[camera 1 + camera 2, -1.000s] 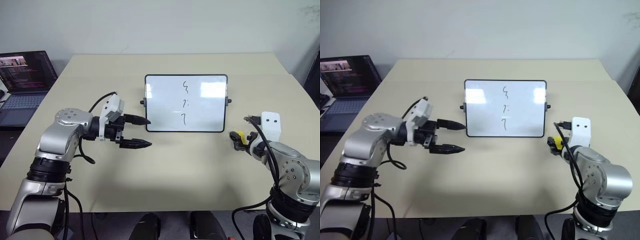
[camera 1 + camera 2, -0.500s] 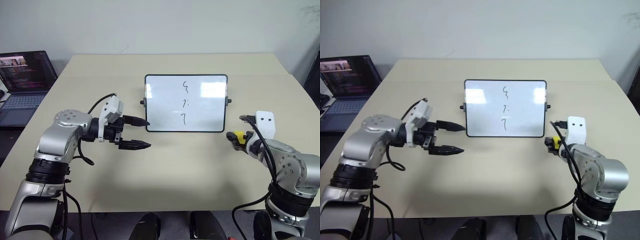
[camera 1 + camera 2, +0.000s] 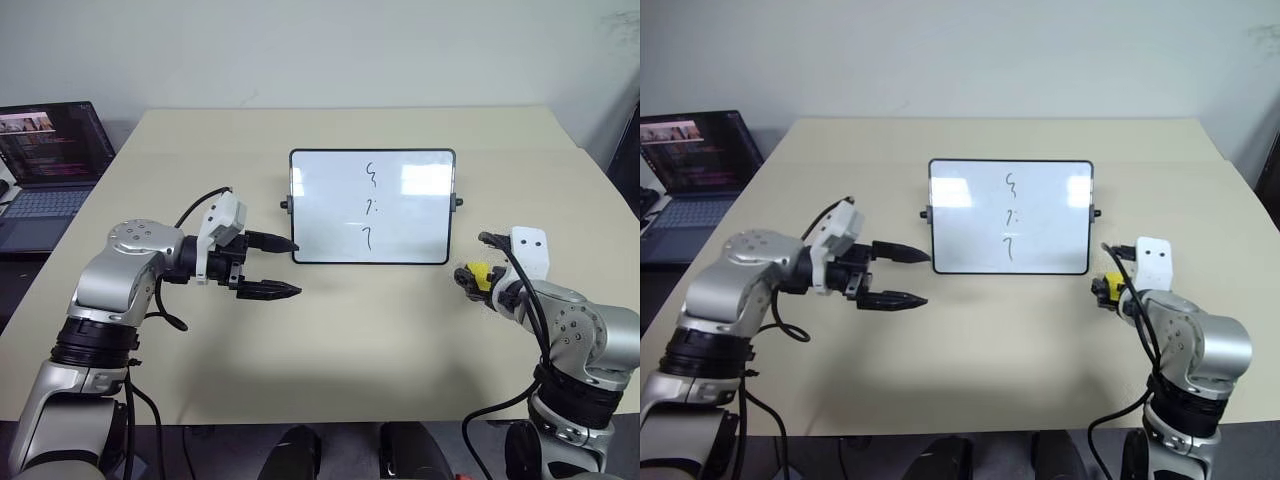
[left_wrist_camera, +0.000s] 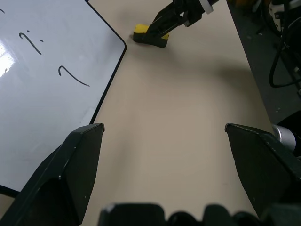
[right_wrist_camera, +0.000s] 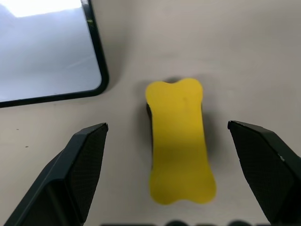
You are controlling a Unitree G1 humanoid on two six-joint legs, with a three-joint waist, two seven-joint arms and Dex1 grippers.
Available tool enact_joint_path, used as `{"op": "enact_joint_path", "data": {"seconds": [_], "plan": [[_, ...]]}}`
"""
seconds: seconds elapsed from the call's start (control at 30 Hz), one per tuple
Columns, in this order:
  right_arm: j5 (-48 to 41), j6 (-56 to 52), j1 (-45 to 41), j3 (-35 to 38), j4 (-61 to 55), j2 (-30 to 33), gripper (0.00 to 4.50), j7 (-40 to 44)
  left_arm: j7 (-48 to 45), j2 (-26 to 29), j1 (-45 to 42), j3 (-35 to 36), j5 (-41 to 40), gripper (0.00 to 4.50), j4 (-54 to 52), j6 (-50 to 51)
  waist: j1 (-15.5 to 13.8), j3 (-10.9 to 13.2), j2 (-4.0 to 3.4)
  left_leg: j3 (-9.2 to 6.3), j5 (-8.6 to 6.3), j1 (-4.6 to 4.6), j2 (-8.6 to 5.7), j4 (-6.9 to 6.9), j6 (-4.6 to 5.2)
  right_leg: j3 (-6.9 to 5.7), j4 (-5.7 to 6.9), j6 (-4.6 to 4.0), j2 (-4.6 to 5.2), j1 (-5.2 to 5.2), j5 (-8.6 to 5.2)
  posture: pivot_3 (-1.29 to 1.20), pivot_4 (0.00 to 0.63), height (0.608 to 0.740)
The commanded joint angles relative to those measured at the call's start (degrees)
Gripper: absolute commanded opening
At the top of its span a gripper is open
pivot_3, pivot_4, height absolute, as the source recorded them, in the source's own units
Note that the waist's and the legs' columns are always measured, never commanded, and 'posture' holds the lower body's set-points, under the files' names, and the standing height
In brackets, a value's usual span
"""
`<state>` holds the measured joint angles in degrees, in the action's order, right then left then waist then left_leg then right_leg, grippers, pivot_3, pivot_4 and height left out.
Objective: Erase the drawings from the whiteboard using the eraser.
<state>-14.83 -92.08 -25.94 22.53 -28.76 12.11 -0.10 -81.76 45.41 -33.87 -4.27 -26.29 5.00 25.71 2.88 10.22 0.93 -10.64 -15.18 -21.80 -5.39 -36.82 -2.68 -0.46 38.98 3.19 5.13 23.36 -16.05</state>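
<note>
Whiteboard (image 3: 372,207) stood propped mid-table (image 3: 350,330), tilted back, with the drawings (image 3: 371,208) in a vertical column near its centre: three dark squiggles, all intact. Eraser (image 5: 179,139) lay flat on the table, yellow face up, just off the board's lower right corner and apart from the frame. Right pincer (image 5: 176,188) was wide open and holding nothing; its two black fingers (image 5: 84,165) straddled the eraser with a gap on each side, no contact visible. In the head views the right pincer (image 3: 478,272) sat low over the eraser (image 3: 479,272) at the table surface. Left pincer (image 3: 270,265) was also open and empty, hovering above the table just left of the board's lower left corner and pointing across toward it, upper fingertip close to the frame; can't tell if it touched. Left wrist view showed the board's lower corner, the bottom squiggle, and the eraser (image 4: 150,36) with the right pincer's finger over it. Open laptop (image 3: 45,165) sat off the table's far left edge.
</note>
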Motion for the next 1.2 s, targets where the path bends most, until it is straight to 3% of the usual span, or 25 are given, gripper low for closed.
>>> {"op": "enact_joint_path", "data": {"seconds": [0.03, 1.2], "plan": [[0.7, -0.4, -1.1, 0.8, -0.8, -0.2, 4.47, 0.4, -0.1, 1.0, -1.1, 1.7, -0.2, 4.50, -0.9, -0.7, 0.0, 0.0, 0.00, 0.01, 0.00, 0.00, 0.00, 0.00, 0.00, 0.00, 0.00, 0.00, 0.00, 0.00, 0.00, 0.00, 0.150, 0.740], [3.0, 8.6, -2.6, -1.3, 7.5, 1.4, 4.47, 1.8, 0.5, 1.5, -1.1, 2.0, -0.5, 4.50, -2.0, 0.1, 0.0, 0.0, 0.00, 0.02, 0.02, 0.00, 0.00, -0.02, -0.04, 0.01, 0.02, -0.01, -0.01, 0.00, 0.01, 0.00, 0.150, 0.740]]}}
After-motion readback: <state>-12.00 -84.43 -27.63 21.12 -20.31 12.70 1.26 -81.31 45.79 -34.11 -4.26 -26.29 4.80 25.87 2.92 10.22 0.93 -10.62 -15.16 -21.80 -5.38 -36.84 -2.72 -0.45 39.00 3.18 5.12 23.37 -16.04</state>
